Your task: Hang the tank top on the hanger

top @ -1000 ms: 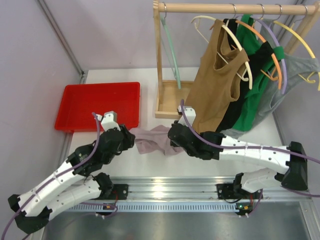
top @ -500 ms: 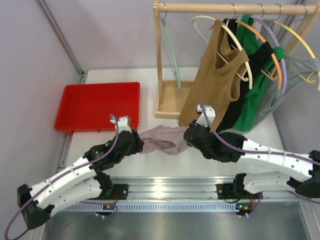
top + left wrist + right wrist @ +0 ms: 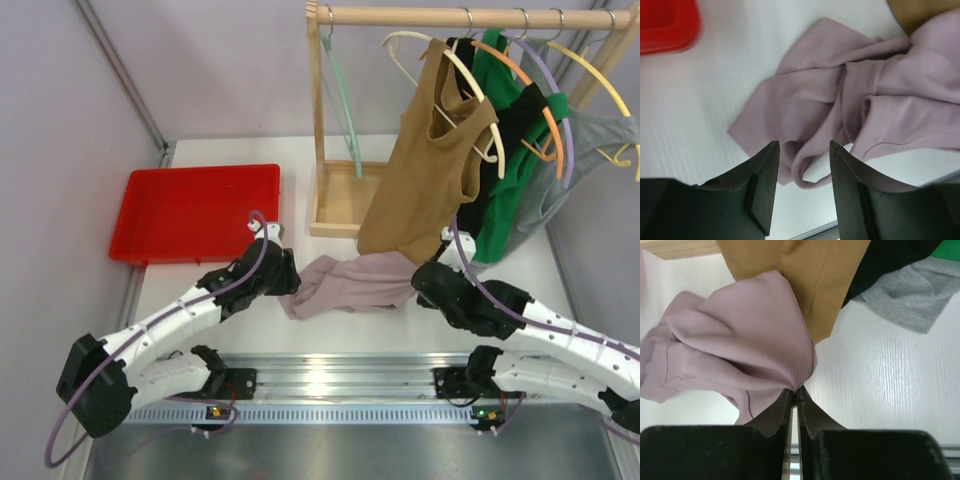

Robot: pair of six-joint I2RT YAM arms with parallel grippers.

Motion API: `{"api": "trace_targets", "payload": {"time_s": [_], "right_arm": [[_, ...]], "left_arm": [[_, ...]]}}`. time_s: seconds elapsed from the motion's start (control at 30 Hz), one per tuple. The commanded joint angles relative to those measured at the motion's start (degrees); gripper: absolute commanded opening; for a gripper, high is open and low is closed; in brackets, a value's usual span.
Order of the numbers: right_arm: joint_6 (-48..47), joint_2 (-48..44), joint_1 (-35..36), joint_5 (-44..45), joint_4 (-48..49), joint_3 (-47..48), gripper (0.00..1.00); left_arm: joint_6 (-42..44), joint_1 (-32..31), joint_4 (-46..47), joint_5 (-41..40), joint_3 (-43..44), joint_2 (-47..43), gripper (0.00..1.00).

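The tank top (image 3: 350, 285) lies crumpled on the white table (image 3: 230, 330) between the two grippers, one end bunched against the hem of the tan-brown tank top (image 3: 430, 170). The right gripper (image 3: 794, 392) has its jaws pressed together on a gathered fold at the garment's near corner, the ribbed cloth fanning out ahead of its tips. The left gripper (image 3: 802, 150) stands spread, a doubled edge of fabric lying just past and between its fingers (image 3: 762, 180), apparently untouched. The cloth looks light, limp and thin; it will likely sag and fold wherever it is unsupported, and a single-layer pinch could slip. The better hold for the left seems to be the thicker seamed edge directly ahead of it, taken opposite the right's pinch so the top spreads between them. The hanger (image 3: 340, 95) hangs on the wooden rack (image 3: 440, 15), well beyond both grippers.
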Motion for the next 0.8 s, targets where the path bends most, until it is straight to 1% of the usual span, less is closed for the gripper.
{"api": "trace_targets", "payload": {"time_s": [0.0,0.1,0.2,0.37,0.47,0.77], "right_arm": [[-2.5,0.0,-2.5,-4.3,2.3,-1.6,0.05],[-4.0,2.0,-3.3,-5.6,3.7,-1.7,0.05],[-5.0,3.5,-3.5,-6.1,5.3,-1.8,0.05],[-6.2,4.2,-4.6,-7.6,7.9,-2.5,0.07],[-7.0,4.8,-5.2,-8.4,8.9,-2.4,0.07],[-10.0,5.9,-6.9,-9.2,10.1,-0.1,0.07]], "left_arm": [[6.2,0.7,10.4,13.9,2.1,2.6,0.49],[9.1,0.7,9.9,19.2,3.8,5.5,0.49],[11.5,0.6,8.9,22.7,5.4,7.7,0.48],[13.3,0.7,7.7,24.1,5.7,10.8,0.48],[12.9,0.5,7.4,26.9,6.1,12.5,0.46],[12.6,0.5,6.9,28.1,6.0,14.8,0.43]]}}
